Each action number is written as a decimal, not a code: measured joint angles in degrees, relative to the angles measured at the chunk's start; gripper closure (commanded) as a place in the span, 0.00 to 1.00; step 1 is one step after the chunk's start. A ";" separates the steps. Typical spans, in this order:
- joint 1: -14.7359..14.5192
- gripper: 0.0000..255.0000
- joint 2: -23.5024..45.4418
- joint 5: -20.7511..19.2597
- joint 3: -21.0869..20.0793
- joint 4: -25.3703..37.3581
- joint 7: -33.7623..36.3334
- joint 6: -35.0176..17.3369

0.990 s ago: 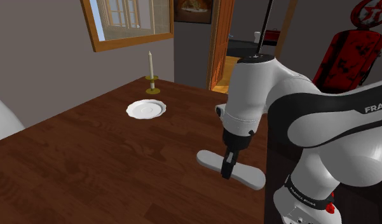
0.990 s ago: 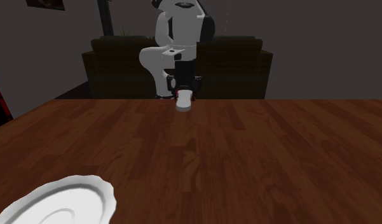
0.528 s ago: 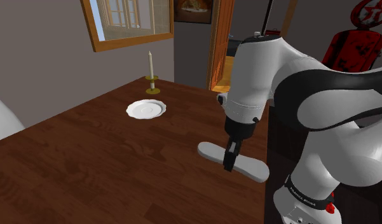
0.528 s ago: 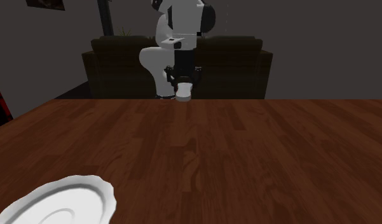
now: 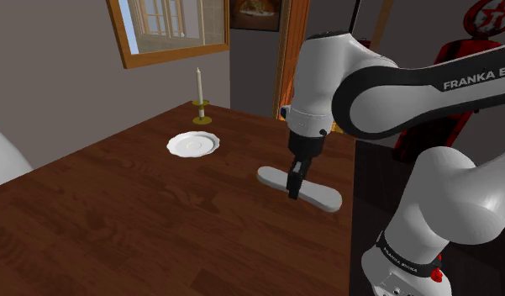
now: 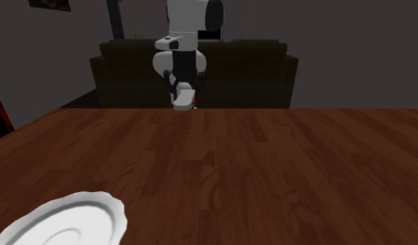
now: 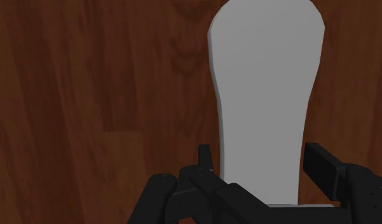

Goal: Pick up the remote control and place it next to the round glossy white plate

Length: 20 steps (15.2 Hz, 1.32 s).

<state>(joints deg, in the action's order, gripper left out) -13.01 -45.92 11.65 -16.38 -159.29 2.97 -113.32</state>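
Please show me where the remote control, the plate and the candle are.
remote control (image 7: 269,95), wrist view, middle of its grey face
plate (image 5: 193,145), shoulder view, its bare centre
candle (image 5: 198,84), shoulder view, middle of the stick

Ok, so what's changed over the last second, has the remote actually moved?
Yes. The gripper, shut on the pale grey remote throughout, has raised it off the table and carried it up and to the shoulder view's left, toward the white plate. In the second exterior view it rose and drifted left. Nothing was let go. The plate and the candle stayed put.
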 measured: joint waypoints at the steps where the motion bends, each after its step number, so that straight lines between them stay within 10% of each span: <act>1: 1.17 1.00 1.55 -1.00 0.93 0.87 -1.22 -0.66; 20: 15.11 1.00 34.96 -12.58 14.20 26.88 -19.25 -7.86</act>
<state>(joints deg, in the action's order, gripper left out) 2.10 -10.97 -0.94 -2.17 -132.41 -16.28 -121.19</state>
